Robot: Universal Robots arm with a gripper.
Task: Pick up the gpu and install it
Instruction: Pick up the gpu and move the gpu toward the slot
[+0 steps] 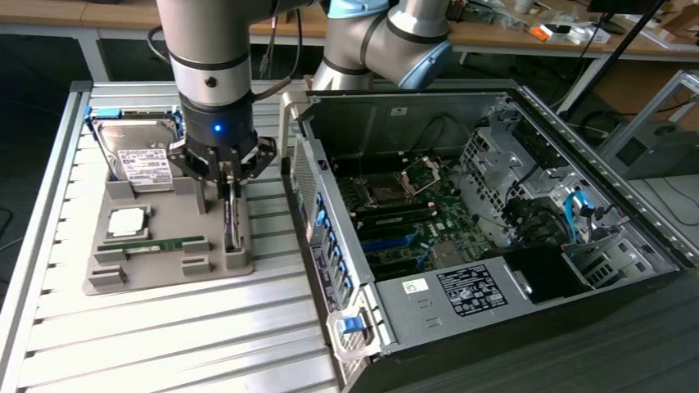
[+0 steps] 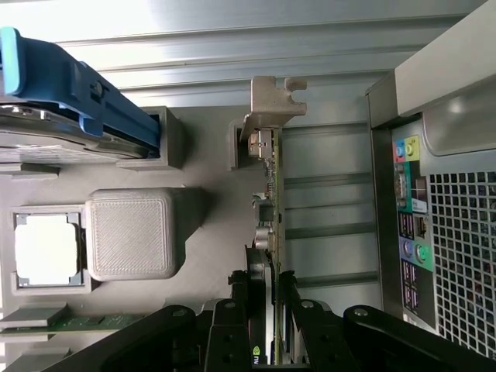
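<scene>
Now the gripper [image 2: 270,285] pinches the gpu [image 2: 273,194], fingers [image 2: 256,271] narrowed onto both its faces; it stands on edge in the tray [image 1: 164,266].

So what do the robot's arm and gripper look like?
The arm is a silvery tube with light blue joint caps and a black cable alongside; its black wrist shows a blue light. The gripper is black, with hinged bars and round pivots.

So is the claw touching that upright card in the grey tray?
Touching. The wrist view shows the gripper closed against both sides of the card.
</scene>
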